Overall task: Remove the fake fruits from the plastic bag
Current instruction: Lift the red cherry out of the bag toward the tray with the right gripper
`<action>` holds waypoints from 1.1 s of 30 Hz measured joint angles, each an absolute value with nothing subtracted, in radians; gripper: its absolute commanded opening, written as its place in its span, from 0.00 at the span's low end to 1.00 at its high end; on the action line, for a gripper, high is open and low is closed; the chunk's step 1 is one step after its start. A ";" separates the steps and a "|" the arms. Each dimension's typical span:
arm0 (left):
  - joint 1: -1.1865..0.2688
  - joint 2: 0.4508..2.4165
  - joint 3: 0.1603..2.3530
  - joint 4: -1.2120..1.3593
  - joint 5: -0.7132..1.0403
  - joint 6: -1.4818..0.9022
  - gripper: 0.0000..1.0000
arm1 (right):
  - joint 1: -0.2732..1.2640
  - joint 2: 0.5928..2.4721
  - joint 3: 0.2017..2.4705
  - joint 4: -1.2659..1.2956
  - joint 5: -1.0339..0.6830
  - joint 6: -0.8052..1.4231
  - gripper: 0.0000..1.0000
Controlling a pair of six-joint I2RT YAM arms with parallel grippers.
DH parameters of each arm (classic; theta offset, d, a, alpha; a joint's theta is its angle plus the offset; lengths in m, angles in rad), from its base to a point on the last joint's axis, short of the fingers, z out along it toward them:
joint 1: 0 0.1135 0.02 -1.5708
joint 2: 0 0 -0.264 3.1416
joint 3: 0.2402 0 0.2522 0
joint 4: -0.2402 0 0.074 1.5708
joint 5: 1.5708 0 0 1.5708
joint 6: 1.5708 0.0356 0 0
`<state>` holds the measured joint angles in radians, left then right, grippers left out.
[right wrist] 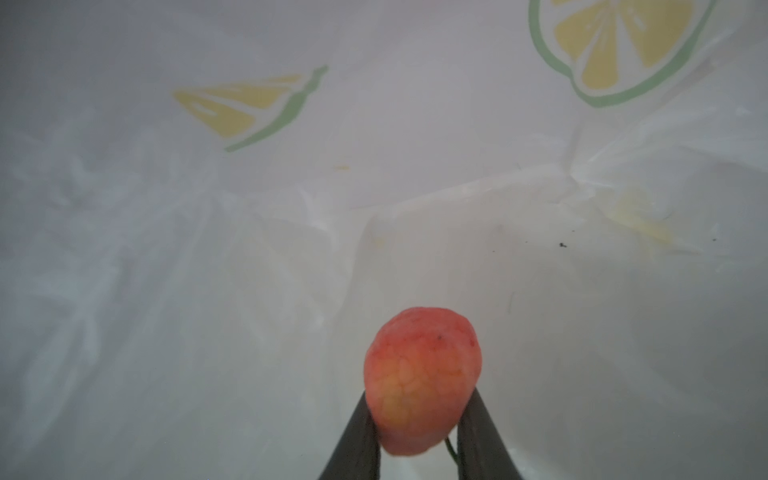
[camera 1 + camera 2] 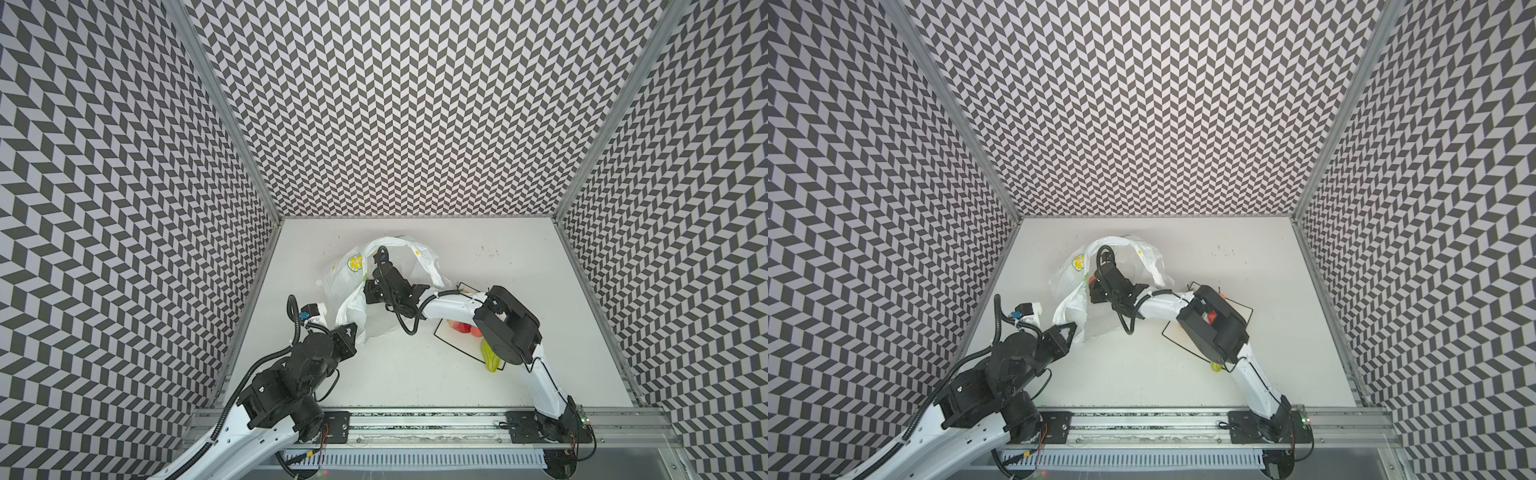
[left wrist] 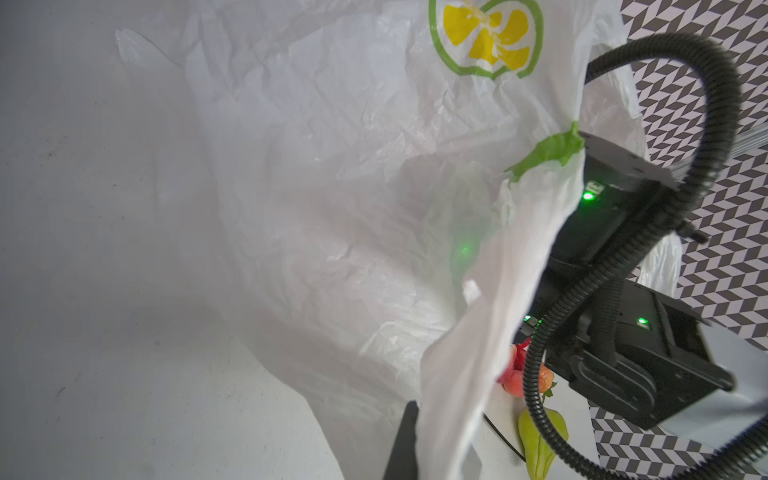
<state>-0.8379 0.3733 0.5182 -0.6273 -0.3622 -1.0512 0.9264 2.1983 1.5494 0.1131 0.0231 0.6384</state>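
Right gripper [image 1: 419,419] clamps a red fake strawberry [image 1: 422,370] inside the crinkly white plastic bag [image 1: 249,216]; the shallow fingertip grip risks dropping it.

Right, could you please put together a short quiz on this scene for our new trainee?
1. True or false: the right claw is empty.
2. Which fruit lies on the sheet, outside the bag? A pear; B banana; C orange.
3. What is the left claw shut on?

Key
1. False: it grips a red fruit inside the bag.
2. A.
3. The bag.
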 measured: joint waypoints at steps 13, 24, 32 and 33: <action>-0.838 0.380 0.507 -0.619 -0.415 -1.076 0.00 | 0.908 2.081 1.374 0.164 -0.054 0.682 0.00; -0.838 0.380 0.491 -0.600 -0.445 -1.094 0.00 | 0.905 1.790 1.170 0.162 -0.084 0.668 0.00; -0.838 0.385 0.472 -0.564 -0.458 -1.098 0.00 | 0.926 1.521 0.977 0.118 -0.095 0.659 0.00; -0.838 0.387 0.469 -0.560 -0.458 -1.098 0.00 | 0.934 1.475 0.952 0.098 -0.088 0.656 0.00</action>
